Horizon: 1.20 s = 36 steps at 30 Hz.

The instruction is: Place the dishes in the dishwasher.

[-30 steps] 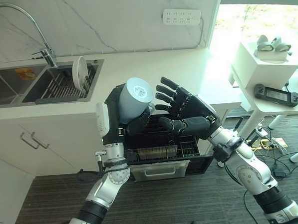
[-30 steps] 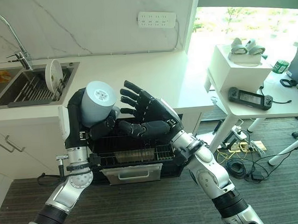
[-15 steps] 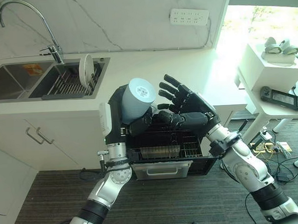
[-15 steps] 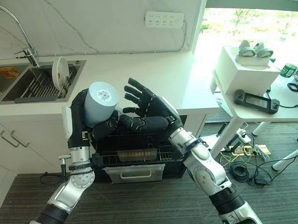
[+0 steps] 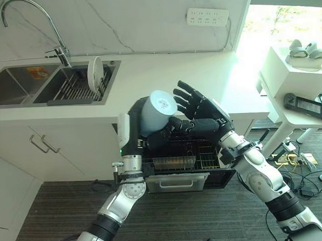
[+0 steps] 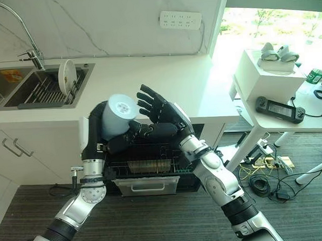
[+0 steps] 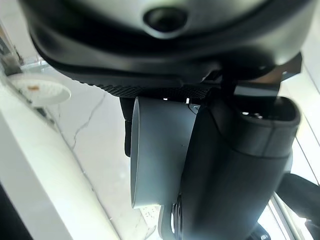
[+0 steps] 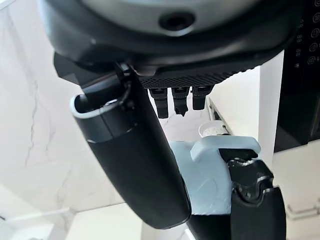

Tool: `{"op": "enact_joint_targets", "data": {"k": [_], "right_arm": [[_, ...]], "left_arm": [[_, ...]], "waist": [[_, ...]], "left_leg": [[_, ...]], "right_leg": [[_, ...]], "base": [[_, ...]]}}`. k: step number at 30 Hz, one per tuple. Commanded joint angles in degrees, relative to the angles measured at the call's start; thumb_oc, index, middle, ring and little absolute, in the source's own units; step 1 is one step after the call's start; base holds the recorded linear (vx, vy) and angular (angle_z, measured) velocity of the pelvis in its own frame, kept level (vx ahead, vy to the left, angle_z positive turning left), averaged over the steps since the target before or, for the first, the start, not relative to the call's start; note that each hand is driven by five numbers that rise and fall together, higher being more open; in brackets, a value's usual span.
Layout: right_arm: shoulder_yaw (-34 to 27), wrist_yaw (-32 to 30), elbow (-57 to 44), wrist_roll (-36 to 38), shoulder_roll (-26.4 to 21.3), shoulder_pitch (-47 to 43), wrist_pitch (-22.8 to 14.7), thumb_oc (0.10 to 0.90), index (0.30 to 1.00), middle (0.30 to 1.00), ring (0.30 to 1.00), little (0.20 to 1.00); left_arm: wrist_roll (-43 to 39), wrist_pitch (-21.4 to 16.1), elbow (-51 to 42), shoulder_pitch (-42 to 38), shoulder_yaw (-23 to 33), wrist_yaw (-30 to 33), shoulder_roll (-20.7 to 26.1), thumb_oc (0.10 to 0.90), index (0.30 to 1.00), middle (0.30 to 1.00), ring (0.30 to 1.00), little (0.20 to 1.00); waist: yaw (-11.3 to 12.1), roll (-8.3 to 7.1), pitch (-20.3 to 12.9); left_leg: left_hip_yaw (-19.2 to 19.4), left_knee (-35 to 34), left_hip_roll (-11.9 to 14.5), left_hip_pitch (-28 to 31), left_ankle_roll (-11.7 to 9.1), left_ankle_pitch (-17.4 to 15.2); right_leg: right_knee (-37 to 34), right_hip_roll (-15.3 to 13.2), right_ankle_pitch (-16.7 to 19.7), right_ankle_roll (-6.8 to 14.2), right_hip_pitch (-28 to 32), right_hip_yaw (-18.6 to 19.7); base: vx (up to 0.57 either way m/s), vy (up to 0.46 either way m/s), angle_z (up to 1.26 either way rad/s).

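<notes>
My left hand (image 5: pixel 151 136) grips the cup (image 5: pixel 156 111), base tilted up, directly above the dishwasher rack (image 5: pixel 176 157); my right hand (image 5: pixel 201 114) hovers spread open beside it.

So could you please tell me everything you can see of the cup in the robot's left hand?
The cup is pale blue-grey, plain and matte, with its flat round base turned up toward the camera. The left hand holds it tilted above the open dishwasher, fingers curled round its side. The right hand, fingers spread, is close against it.
</notes>
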Motion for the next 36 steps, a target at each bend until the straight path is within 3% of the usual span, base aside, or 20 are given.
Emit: {"op": "enact_joint_targets", "data": {"k": [1, 8, 17, 22, 36], "right_arm": [[-2.63, 1.98, -4.08, 0.29, 3.06, -10.58, -6.70, 0.800, 0.900, 0.900, 0.900, 0.900], [-1.52, 2.37, -3.92, -0.71, 3.18, -11.27, -8.02, 0.800, 0.900, 0.900, 0.900, 0.900], [1.04, 8.61, -5.83, 4.31, 4.31, -11.13, -2.78, 0.800, 0.900, 0.900, 0.900, 0.900], [3.45, 8.43, -5.86, 6.26, 5.81, -11.69, 0.15, 0.800, 0.900, 0.900, 0.900, 0.900], [6.27, 6.27, -2.28, 5.22, 8.16, -10.73, 1.59, 0.800, 0.900, 0.900, 0.900, 0.900]], "left_arm": [[1.96, -4.81, -4.45, -9.11, -0.82, 0.55, -0.31, 0.400, 0.300, 0.300, 0.300, 0.300], [1.81, -4.98, -3.85, -9.25, -0.98, 0.41, -0.40, 0.400, 0.300, 0.300, 0.300, 0.300], [1.49, -5.47, -4.30, -8.58, -0.88, -0.42, -0.28, 0.400, 0.300, 0.300, 0.300, 0.300], [0.50, -5.09, -5.50, -8.63, -1.04, -1.55, -0.25, 0.400, 0.300, 0.300, 0.300, 0.300], [0.97, -5.00, -5.11, -9.26, -2.17, 0.00, -1.06, 0.400, 0.300, 0.300, 0.300, 0.300]], "waist": [[0.42, -1.17, -2.05], [0.62, -1.12, -2.02], [1.38, -1.23, -1.98], [1.96, -1.27, -2.05], [2.17, -1.39, -1.95]], "left_leg": [[-6.82, 7.01, 0.06, -1.96, 1.28, -11.74], [-6.97, 7.01, 0.01, -1.75, 1.31, -11.71], [-7.26, 7.01, -0.14, -1.82, 1.35, -11.54], [-7.70, 7.01, -0.50, -1.94, 1.51, -11.38], [-7.78, 7.01, -0.69, -2.07, 1.59, -11.17]], "right_leg": [[-0.06, -1.03, -5.28, 4.37, 3.69, 1.25], [-0.06, -0.94, -5.37, 4.25, 3.99, 1.19], [-0.06, -1.17, -5.56, 4.12, 4.33, 0.46], [-0.06, -1.29, -5.50, 4.06, 4.39, 0.16], [-0.06, -1.36, -5.29, 4.04, 4.28, 0.06]], "base": [[0.00, 0.000, 0.00], [0.00, 0.000, 0.00], [0.00, 0.000, 0.00], [0.01, 0.003, 0.05], [0.00, 0.001, 0.01]]}}
